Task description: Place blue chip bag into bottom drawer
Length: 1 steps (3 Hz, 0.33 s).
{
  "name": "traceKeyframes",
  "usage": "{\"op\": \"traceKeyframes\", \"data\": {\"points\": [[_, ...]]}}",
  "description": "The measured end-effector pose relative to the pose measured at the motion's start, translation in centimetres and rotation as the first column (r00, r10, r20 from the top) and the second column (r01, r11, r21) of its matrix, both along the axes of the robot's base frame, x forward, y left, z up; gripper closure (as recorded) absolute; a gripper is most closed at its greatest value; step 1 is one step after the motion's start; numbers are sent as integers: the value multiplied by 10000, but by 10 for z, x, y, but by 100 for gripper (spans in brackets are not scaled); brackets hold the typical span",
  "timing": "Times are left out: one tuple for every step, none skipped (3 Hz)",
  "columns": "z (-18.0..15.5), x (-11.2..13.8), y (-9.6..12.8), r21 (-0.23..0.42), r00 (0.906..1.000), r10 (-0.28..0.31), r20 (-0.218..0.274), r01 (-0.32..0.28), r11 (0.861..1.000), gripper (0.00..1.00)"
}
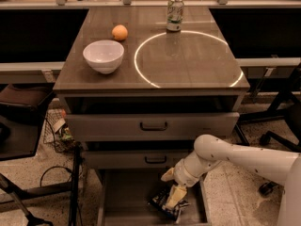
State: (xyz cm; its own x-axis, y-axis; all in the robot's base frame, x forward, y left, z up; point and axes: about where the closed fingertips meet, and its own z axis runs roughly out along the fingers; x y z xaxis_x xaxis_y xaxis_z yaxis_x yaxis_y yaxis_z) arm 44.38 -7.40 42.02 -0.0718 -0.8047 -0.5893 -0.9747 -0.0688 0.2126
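The blue chip bag (162,205), dark and crinkled, lies on the floor of the pulled-out bottom drawer (122,192), right of its middle. My gripper (173,197) reaches down from the white arm at the right and sits on top of the bag, its pale fingers (175,195) covering the bag's upper part. The bag's lower edge shows below the fingers.
On the cabinet top stand a white bowl (103,55), an orange (119,32) and a green-and-silver soda can (175,13) beside a white circle marking. The two upper drawers (153,125) are closed. A black chair stands at the left, chair legs at the right.
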Motion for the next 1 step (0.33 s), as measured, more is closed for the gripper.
{"op": "traceKeyframes", "data": {"points": [[-1, -1, 1, 6, 10000, 14, -18, -14, 10000, 0]]}}
